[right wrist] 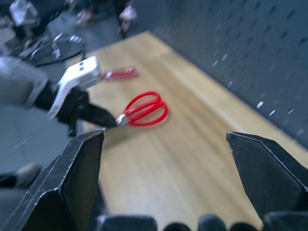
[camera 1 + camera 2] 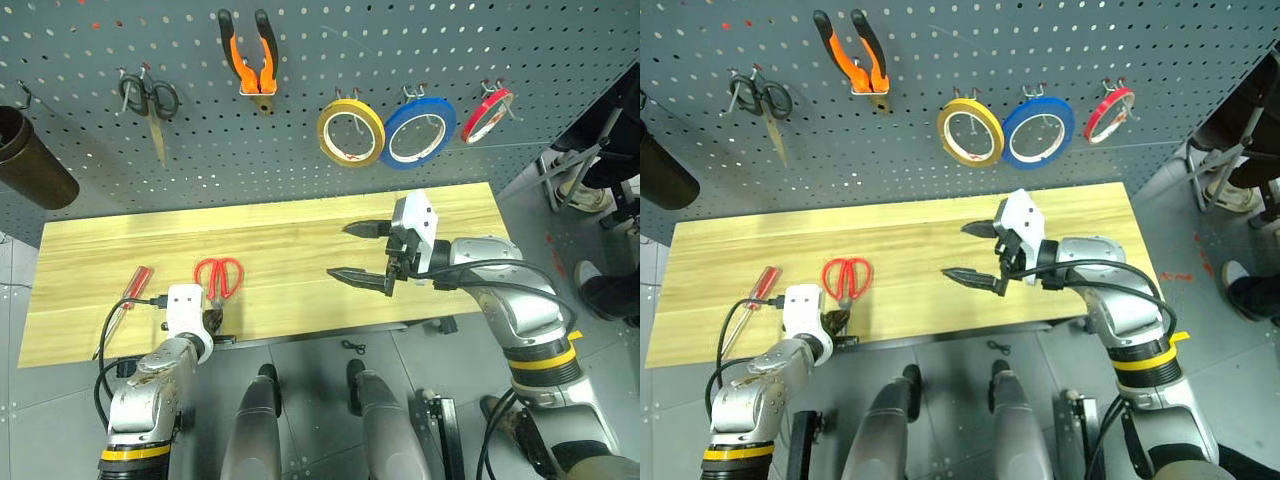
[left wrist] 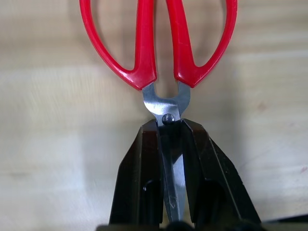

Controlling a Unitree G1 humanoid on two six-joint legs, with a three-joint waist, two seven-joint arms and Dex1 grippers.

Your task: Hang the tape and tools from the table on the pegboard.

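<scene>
The red-handled scissors were clamped by their closed steel blades between the fingers of the left gripper, near the table's front edge, leaving the handle loops free, presumably for slipping over a hook on the pegboard. The right gripper was held spread wide and empty over the table. The blue tape was already hung; the red-handled screwdriver remained on the table.

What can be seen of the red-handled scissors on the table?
The red-handled scissors have two red plastic-looking loop handles and steel blades joined by a rivet. The blades are closed. The left gripper is shut on the blades, black fingers on both sides. The handles lie over the wooden table, pointing toward the pegboard.
</scene>
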